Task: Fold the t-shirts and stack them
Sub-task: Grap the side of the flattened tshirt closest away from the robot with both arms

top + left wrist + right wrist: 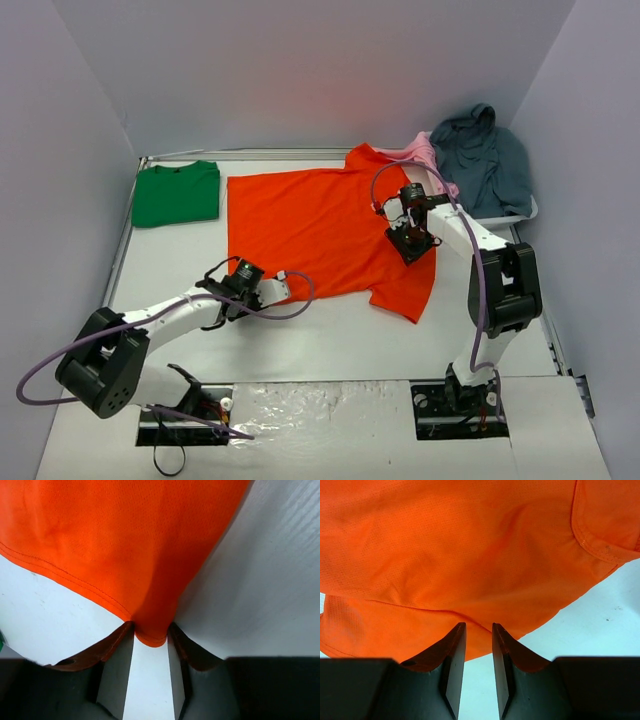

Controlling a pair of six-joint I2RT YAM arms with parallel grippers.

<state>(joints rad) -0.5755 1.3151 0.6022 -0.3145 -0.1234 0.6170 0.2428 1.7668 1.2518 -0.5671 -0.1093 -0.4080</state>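
the orange t-shirt (310,225) is spread across the middle of the table (330,340), the green t-shirt (177,193) folded at its far left corner. the orange hem is between the fingers of the closing left gripper (151,630) — the right gripper (477,626) is held nearly together; a grip cannot be told.

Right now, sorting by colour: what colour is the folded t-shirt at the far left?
The folded t-shirt is solid green, best seen in the top external view.

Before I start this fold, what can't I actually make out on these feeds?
Left wrist: a corner of the orange t-shirt lies between the fingertips of the left end effector; pinched or loose, unclear.
Right wrist: cloth meets the right end effector; grip unclear.
Top view: pink garment partly covered by the grey garment; type unclear.
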